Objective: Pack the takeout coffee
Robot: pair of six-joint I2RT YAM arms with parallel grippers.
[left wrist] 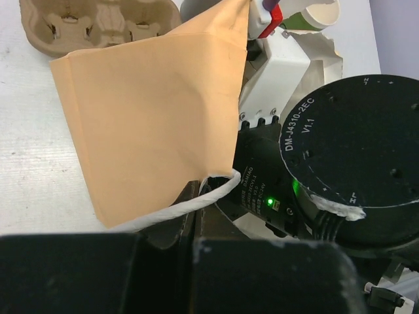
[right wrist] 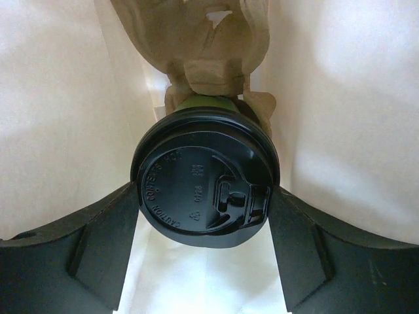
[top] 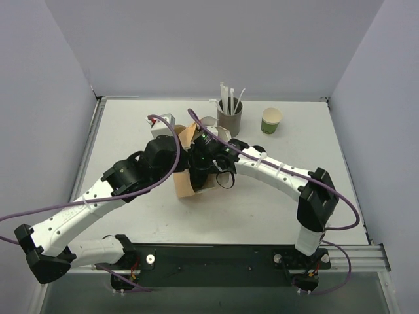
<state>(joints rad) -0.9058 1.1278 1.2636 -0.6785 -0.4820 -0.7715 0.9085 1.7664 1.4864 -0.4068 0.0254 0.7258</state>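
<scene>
The flat white table (top: 255, 209) holds a brown paper bag (top: 185, 186), smooth and creased, with a white string handle (left wrist: 196, 199). Inside the bag sits the coffee cup (right wrist: 204, 190), green paper with a round, shiny black lid. The lid faces the bag's open end, the body runs deeper in, and the bottom sits in a bumpy cardboard tray (right wrist: 203, 39). The right gripper (right wrist: 204, 193) is spread wide, its fingers touching both sides of the lid. The left gripper (left wrist: 196, 226) is pinched tight on the bag's edge.

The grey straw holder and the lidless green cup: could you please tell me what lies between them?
Nothing: the top view shows only bare table between the straw holder and the lidless green cup, which stand apart.
</scene>
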